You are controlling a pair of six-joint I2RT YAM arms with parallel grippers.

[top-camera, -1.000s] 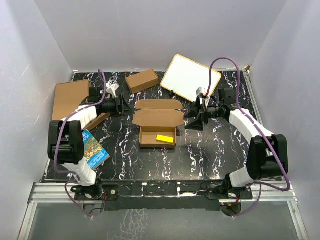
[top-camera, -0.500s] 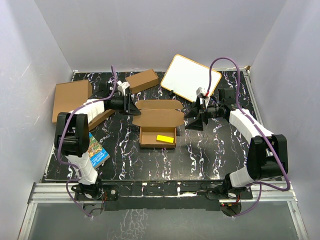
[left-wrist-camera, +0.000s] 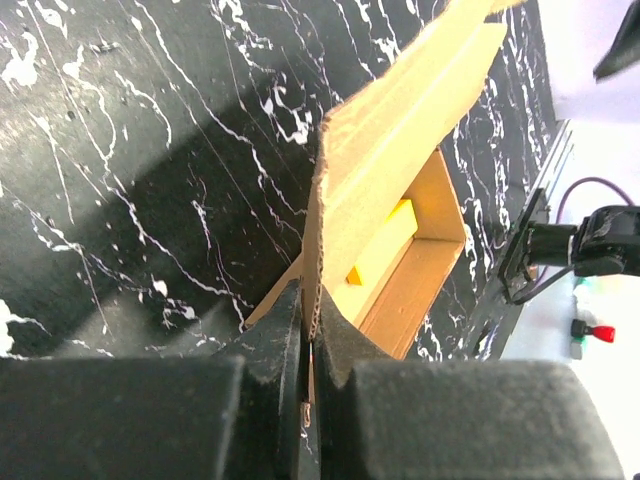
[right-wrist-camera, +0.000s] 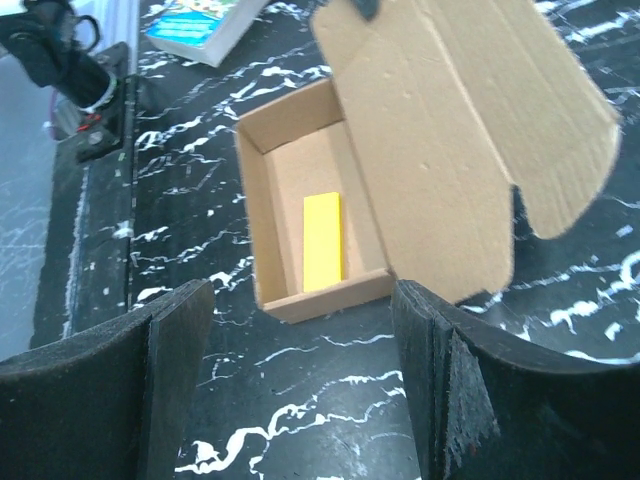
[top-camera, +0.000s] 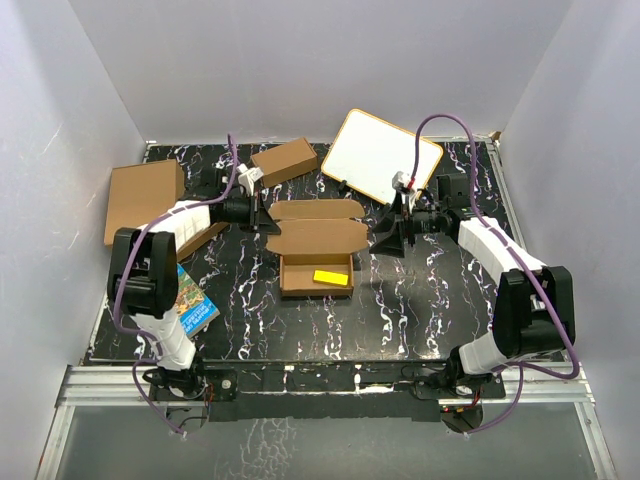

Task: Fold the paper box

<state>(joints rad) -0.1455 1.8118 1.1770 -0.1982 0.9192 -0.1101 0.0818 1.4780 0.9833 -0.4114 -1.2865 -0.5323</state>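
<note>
**Paper box open at mid-tabletop, left claw pinching its lid**

Paper box point(top-camera: 315, 255) sits in the middle of the black, white-veined tabletop point(top-camera: 420, 300). Its tray faces the arms and its tabbed lid is tilted up and back. A yellow block point(top-camera: 330, 277) lies flat on the tray's floor.

The left claw point(top-camera: 268, 218) reaches in from the left, pressed together on the lid's left edge. In the left wrist view the cardboard edge runs straight between the two fingers point(left-wrist-camera: 275, 340). The right claw point(top-camera: 385, 238) hangs just beside the box's right end with its fingers spread wide, holding nothing and touching nothing.

Just behind the lid, near the back edge, lies a closed brown box point(top-camera: 284, 161). A flat brown carton point(top-camera: 143, 195) lies at the far left, under the left arm. A white board point(top-camera: 380, 158) with a wooden frame lies at the back right, behind the right claw. A book point(top-camera: 188, 297) with a blue, colourful cover lies near the left arm's base, well apart from the box. Its cover lettering is too small to read.
</note>
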